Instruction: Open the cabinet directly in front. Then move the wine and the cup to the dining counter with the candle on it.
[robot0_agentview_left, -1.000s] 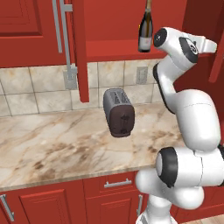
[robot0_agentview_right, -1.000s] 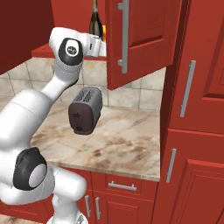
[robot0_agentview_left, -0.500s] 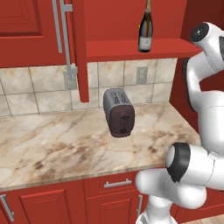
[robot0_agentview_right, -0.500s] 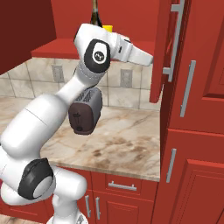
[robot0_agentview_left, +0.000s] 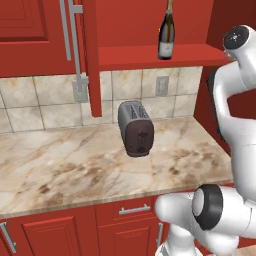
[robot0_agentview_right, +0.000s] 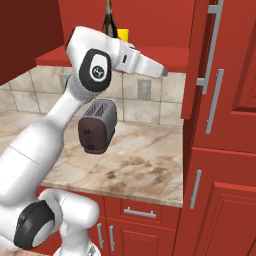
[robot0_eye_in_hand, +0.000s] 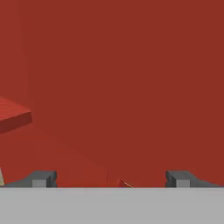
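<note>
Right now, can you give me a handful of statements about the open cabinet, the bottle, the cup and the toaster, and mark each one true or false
1. The wine bottle stands upright on the red shelf of the open cabinet. True.
2. The yellow cup lies tipped over on the marbled worktop. False: it stands on the cabinet shelf, just beside the bottle.
3. The gripper is shut on the bottle's neck. False: its fingertips stand wide apart with nothing between them, facing a red surface.
4. A dark toaster sits on the worktop below the shelf. True.
5. The wall behind the worktop is tiled in beige. True.
</note>
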